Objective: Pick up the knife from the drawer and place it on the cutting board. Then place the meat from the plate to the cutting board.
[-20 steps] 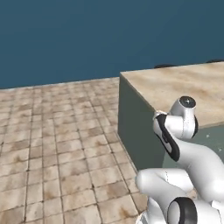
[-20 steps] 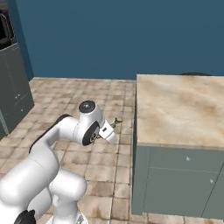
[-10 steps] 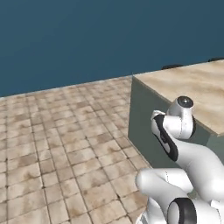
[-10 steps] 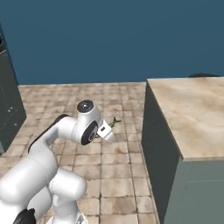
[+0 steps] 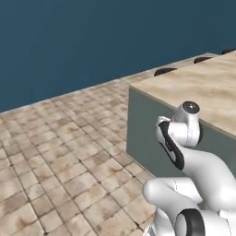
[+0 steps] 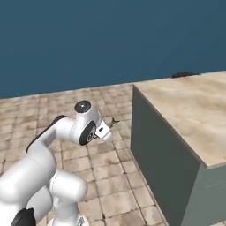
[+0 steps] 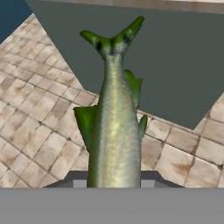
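My fingers (image 7: 114, 186) are clamped narrowly on the meat (image 7: 114, 127), a greenish fish-like strip whose long axis runs straight out ahead of my hand, forked tail pointing away toward the grey side wall of the counter (image 6: 194, 110). In the right base view the meat (image 6: 114, 121) pokes out past my wrist, high over the tiled floor (image 5: 55, 152) and out to the side of the counter, above the level of its stone top. The cutting board is somewhere I cannot see, so I judge the fish must be carried over that top.
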